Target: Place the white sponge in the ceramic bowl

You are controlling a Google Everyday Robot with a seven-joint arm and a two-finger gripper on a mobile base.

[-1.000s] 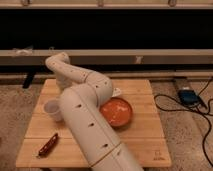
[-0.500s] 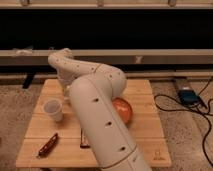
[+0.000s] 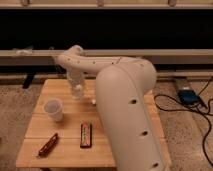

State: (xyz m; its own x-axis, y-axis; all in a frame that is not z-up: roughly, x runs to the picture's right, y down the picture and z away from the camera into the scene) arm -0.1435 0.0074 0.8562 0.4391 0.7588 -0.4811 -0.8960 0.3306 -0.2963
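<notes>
Arm [image 3: 125, 100] has swung across since a second ago and now fills the right half of the view, hiding the ceramic bowl completely. Gripper [image 3: 77, 91] hangs over the table's [image 3: 65, 135] back part, clenched shut; a small pale bit beside it may be the white sponge, uncertain. Cup [image 3: 54, 109], dark packet [image 3: 86, 135], red wrapper [image 3: 48, 144] unmoved. Judgement: grasp stage, placement pending.

The big white robot arm [image 3: 125, 105] has been swung further across the wooden table [image 3: 65, 145]. The round orange-red ceramic bowl, seen a moment ago beside the arm, is now hidden behind it. The gripper [image 3: 78, 92] at the end of the arm has been raised over the back part of the table, just behind the white paper cup [image 3: 54, 109]. Its fingers have been closed all the way. A flat dark packet [image 3: 86, 135], hidden before, can now be seen.
</notes>
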